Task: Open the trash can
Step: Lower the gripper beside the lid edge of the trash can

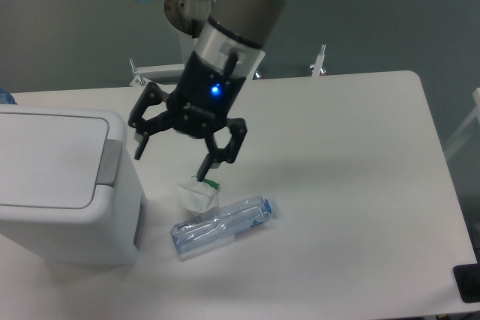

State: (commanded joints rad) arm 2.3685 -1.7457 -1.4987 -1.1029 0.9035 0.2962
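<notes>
Trash can [64, 189] at the left edge of the tabletop [352, 185]: boxy white plastic, rounded corners, flat lid shut, grey button strip [110, 162] on the rim. Hand [172, 157] spread wide, holding nothing, hovering just right of the strip. Could slide off the smooth strip, or graze the crumpled white carton [196, 193] (green-tipped) and the crushed clear bottle [223, 225] below.

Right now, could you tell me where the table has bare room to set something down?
The white table's whole right half, right of the crushed clear plastic bottle, is bare, as is the front edge beside it. It is crowded at left: large white trash can, small white crumpled carton, and the open black gripper between them.
</notes>
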